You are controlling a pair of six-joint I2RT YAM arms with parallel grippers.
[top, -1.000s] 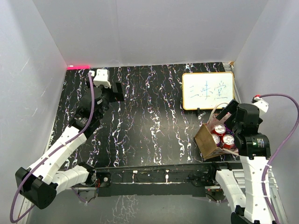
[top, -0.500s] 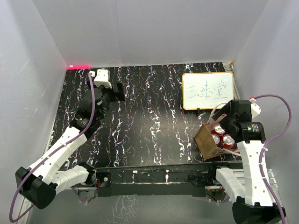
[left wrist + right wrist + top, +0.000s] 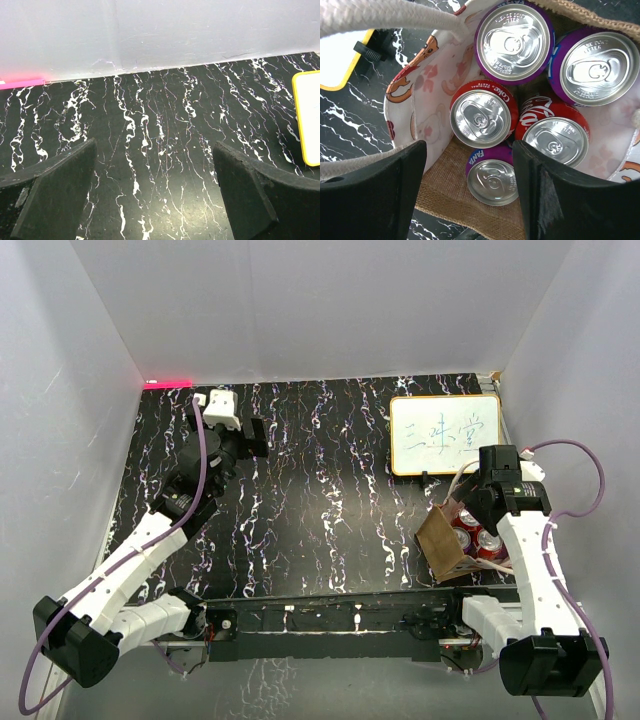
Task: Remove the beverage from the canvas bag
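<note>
Since the cans stand packed upright inside the canvas bag (image 3: 445,170), which sits at the right near part of the bench (image 3: 320,490) just in front of the white board (image 3: 445,435), the beverage is not out yet. The right pincer (image 3: 470,150) hangs over the bag mouth, fingers apart, clamped on nothing I can see. The left pincer (image 3: 154,150) is also apart, empty, well away over bare bench. Five tops show: a red Coke can (image 3: 481,119), a second red can (image 3: 555,140) touching it, two purple cans (image 3: 515,40) (image 3: 594,67) at the back and a lower purple Fanta can (image 3: 492,181). Judged: the cans are stiff, smooth metal with slick walls, and probably full, so fairly heavy for a two-finger grip. Best hold is across the body just under the rim, not on the lid. The Coke can looks easiest, with printed lining (image 3: 427,95) free on its left side. Gaps between cans are tight, so a finger may wedge. The bag is soft and light and may lift or tip with the can, and the cream loop handle (image 3: 385,20) could snag.
</note>
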